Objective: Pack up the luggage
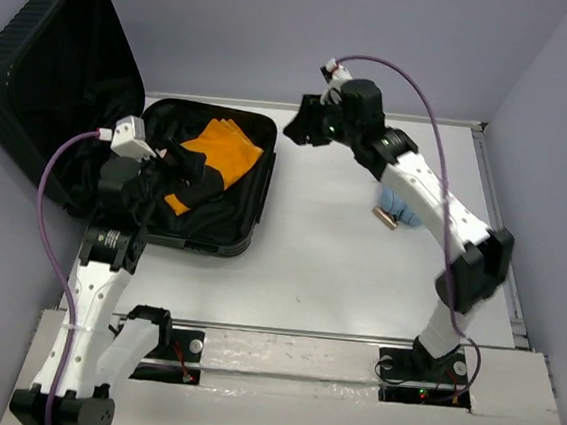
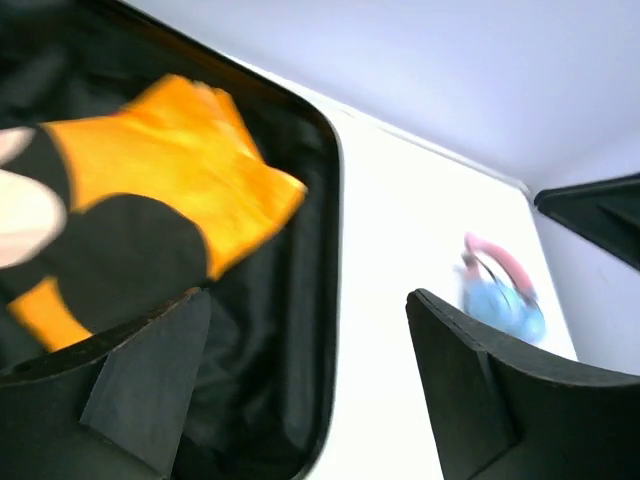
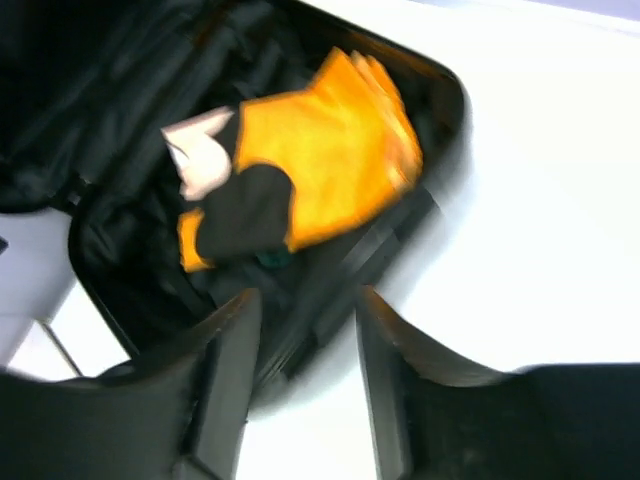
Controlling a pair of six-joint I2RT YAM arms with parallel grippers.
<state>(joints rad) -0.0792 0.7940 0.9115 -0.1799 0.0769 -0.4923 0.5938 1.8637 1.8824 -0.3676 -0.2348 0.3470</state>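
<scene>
I am seeing the luggage (image 1: 261,198) lying open at the table's (image 1: 338,268) far left, with an orange cloth (image 1: 227,147) inside. The left gripper (image 2: 305,330) is hanging over its rim and the right gripper (image 3: 305,310) above the table's middle, both with fingers apart and empty. A blue object (image 1: 395,203) is lying far right, open room between.

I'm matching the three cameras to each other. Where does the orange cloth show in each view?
Top external: the cloth lies in the open luggage, upper left of the picture.
Left wrist: the cloth is at upper left, blurred.
Right wrist: the cloth is at upper centre, blurred.
Shared landmark: the luggage's black rim, which runs right beside the cloth's edge in all three views.
</scene>
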